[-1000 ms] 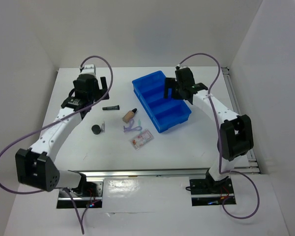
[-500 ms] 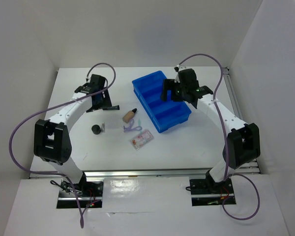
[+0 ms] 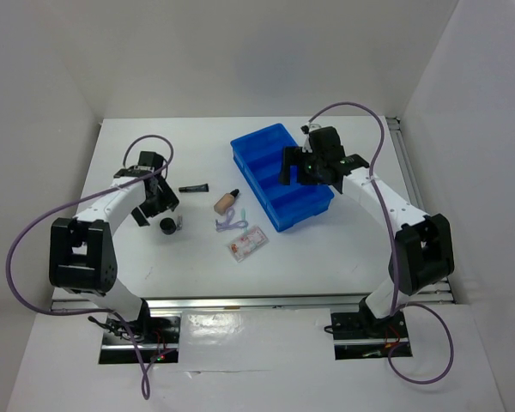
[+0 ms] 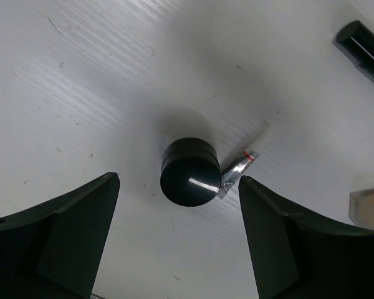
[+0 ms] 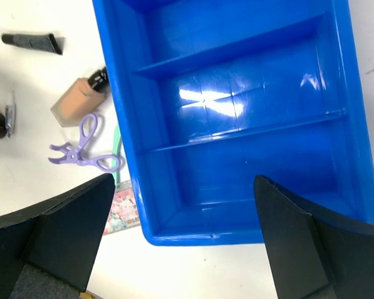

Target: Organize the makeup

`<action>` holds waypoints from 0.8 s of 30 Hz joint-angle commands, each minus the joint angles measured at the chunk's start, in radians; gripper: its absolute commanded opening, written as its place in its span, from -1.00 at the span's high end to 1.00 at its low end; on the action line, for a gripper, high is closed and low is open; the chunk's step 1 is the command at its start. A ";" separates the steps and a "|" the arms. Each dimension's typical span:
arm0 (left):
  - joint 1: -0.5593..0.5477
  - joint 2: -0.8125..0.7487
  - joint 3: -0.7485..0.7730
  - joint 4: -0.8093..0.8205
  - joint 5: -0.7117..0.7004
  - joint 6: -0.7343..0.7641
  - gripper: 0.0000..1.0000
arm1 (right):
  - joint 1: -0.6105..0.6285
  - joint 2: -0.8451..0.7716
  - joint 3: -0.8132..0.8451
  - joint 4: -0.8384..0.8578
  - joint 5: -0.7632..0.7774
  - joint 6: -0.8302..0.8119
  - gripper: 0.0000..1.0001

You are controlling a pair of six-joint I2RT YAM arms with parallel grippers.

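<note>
The round black jar (image 3: 167, 227) lies on the white table with the tiny silver piece (image 3: 179, 222) touching its right side. The slim black tube (image 3: 193, 187), beige black-capped bottle (image 3: 227, 202), lilac looped tool (image 3: 230, 221) and pink-red packet (image 3: 246, 244) lie left of the blue tray (image 3: 266, 142). My left gripper (image 3: 157, 209) is open and empty, hovering above the jar (image 4: 189, 175) and silver piece (image 4: 238, 170). My right gripper (image 3: 296, 167) is open and empty above the tray's compartments (image 5: 121, 124).
The right wrist view shows the tube (image 5: 31, 41), bottle (image 5: 78, 99), lilac tool (image 5: 84, 152) and packet (image 5: 121, 208) beside the tray's left wall. White walls enclose the table. A metal rail (image 3: 257, 302) runs along the near edge.
My left arm has swung from beside the black tube down and nearer, to above the jar. My right gripper has shifted slightly over the tray.
</note>
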 commanded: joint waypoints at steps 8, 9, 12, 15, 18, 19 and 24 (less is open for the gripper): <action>0.049 0.012 -0.076 0.079 0.072 -0.043 -0.80 | 0.010 -0.026 -0.030 -0.013 -0.028 0.019 -1.00; 0.049 0.012 -0.085 0.090 0.072 -0.043 -0.80 | 0.010 -0.026 -0.030 -0.004 -0.028 0.019 -1.00; 0.049 0.012 -0.096 0.090 0.081 -0.043 -0.80 | 0.010 -0.026 -0.030 -0.004 -0.028 0.019 -1.00; 0.049 0.022 -0.105 0.099 0.090 -0.043 -0.72 | 0.010 -0.026 -0.030 -0.004 -0.037 0.028 -1.00; 0.049 0.042 -0.105 0.112 0.090 -0.043 -0.61 | 0.010 -0.017 -0.030 -0.004 -0.037 0.037 -1.00; 0.049 0.042 -0.114 0.112 0.090 -0.043 -0.61 | 0.010 -0.017 -0.030 -0.004 -0.048 0.037 -1.00; 0.049 0.042 -0.124 0.121 0.090 -0.043 -0.41 | 0.019 -0.008 -0.030 -0.004 -0.048 0.037 -1.00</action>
